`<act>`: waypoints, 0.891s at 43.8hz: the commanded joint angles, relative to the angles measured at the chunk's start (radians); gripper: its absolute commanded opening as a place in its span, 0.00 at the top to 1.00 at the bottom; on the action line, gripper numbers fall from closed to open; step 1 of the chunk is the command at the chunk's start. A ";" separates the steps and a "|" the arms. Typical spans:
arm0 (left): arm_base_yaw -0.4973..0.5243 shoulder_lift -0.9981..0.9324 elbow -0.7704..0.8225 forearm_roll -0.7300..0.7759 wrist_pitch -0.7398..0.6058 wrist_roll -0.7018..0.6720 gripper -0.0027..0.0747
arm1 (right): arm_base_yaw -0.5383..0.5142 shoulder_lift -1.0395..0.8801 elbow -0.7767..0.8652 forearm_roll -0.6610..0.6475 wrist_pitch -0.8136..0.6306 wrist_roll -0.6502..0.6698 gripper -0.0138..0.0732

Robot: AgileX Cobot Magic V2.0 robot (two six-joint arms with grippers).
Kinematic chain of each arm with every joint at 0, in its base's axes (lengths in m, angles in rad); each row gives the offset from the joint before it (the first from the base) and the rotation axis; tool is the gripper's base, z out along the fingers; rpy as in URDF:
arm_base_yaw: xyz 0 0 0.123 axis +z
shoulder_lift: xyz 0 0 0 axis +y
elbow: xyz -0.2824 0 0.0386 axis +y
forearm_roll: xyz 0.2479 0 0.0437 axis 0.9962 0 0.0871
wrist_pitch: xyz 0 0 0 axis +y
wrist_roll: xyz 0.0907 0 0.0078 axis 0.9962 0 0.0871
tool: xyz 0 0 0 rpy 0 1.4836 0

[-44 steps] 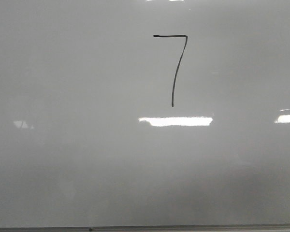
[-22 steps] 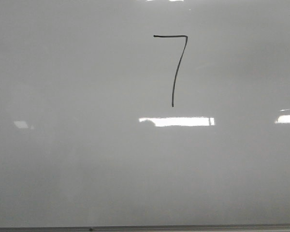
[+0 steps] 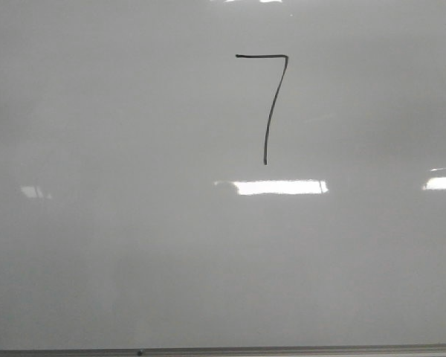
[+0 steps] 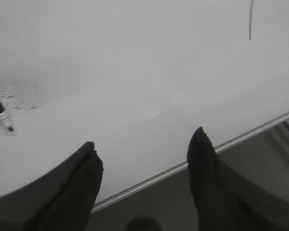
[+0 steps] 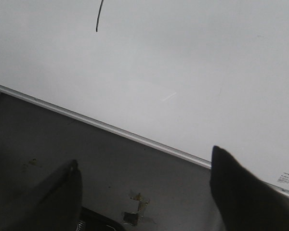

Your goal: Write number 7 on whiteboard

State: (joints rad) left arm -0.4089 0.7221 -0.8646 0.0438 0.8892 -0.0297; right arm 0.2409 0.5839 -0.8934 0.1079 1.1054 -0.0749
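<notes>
The number 7 (image 3: 271, 97) is drawn in thin black marker on the whiteboard (image 3: 134, 223), upper middle in the front view. The end of its downstroke shows in the left wrist view (image 4: 250, 24) and the right wrist view (image 5: 98, 19). My left gripper (image 4: 144, 149) is open and empty over the board's near edge. My right gripper (image 5: 144, 166) is open and empty over the dark surface in front of the board. Neither gripper shows in the front view.
A black marker with a red end (image 4: 0, 108) lies on the whiteboard in the left wrist view. The board's metal edge strip (image 3: 282, 349) runs along its near side; it also shows in both wrist views (image 4: 159, 175) (image 5: 111, 127). Dark grey table (image 5: 111, 163) lies before it.
Nothing on the board has moved. Only the glare patches below the 7 shift slightly.
</notes>
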 commanded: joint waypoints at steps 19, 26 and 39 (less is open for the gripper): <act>-0.009 -0.021 -0.021 0.025 -0.100 -0.063 0.86 | -0.006 0.002 -0.006 -0.004 -0.120 -0.001 0.76; -0.009 -0.021 -0.021 0.025 -0.103 -0.063 0.99 | -0.006 0.002 -0.006 -0.004 -0.119 -0.001 0.91; -0.009 -0.021 -0.021 0.025 -0.106 -0.063 0.99 | -0.006 0.002 -0.006 -0.004 -0.115 -0.001 0.92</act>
State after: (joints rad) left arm -0.4097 0.7011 -0.8606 0.0628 0.8555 -0.0823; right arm 0.2409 0.5839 -0.8764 0.1079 1.0528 -0.0749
